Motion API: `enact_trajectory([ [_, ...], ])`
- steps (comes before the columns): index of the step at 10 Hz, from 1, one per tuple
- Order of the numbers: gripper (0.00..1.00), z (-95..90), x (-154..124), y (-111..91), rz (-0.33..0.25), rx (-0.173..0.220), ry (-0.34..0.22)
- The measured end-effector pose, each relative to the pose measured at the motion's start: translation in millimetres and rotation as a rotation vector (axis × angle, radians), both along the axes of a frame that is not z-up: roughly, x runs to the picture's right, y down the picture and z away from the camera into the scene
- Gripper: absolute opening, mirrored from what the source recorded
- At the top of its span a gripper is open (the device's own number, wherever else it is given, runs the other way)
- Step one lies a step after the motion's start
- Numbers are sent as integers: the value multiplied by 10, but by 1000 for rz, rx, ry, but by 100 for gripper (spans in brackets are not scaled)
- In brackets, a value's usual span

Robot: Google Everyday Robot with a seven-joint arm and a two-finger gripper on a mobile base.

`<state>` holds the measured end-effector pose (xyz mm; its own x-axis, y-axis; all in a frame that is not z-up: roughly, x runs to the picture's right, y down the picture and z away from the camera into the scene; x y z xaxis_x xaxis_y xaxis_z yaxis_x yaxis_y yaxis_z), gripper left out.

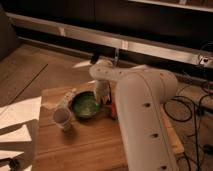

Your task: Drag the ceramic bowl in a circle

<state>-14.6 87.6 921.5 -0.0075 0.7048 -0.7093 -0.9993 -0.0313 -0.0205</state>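
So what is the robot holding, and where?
Cannot tell: the gripper sits at the right rim of the round, glossy dark green ceramic bowl, its grip hidden.

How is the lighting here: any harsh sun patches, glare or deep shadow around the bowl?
Camera view: warm, uneven light, with bright sun patches on the floor left of the wooden table and a dark background. Camera view: the ceramic bowl shows a soft sheen and no harsh glare; the gripper, at the bowl's right rim, blends with the pale arm.
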Motion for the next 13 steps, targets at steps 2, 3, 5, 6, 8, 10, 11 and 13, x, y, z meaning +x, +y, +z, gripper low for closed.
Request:
enact_trajectory([
  [2, 0, 20, 175, -86, -10, 8, 38],
  [3, 0, 48, 223, -138, -17, 12, 52],
  [5, 0, 153, 203, -295, -58, 24, 57],
  [6, 0, 208, 135, -365, -74, 29, 48],
  [8, 0, 281, -59, -480, -95, 39, 19],
  [10, 0, 264, -248, -561, -116, 51, -19],
  [11, 0, 182, -353, -584, -132, 56, -42],
  [13, 0, -68, -530, -512, -160, 45, -78],
])
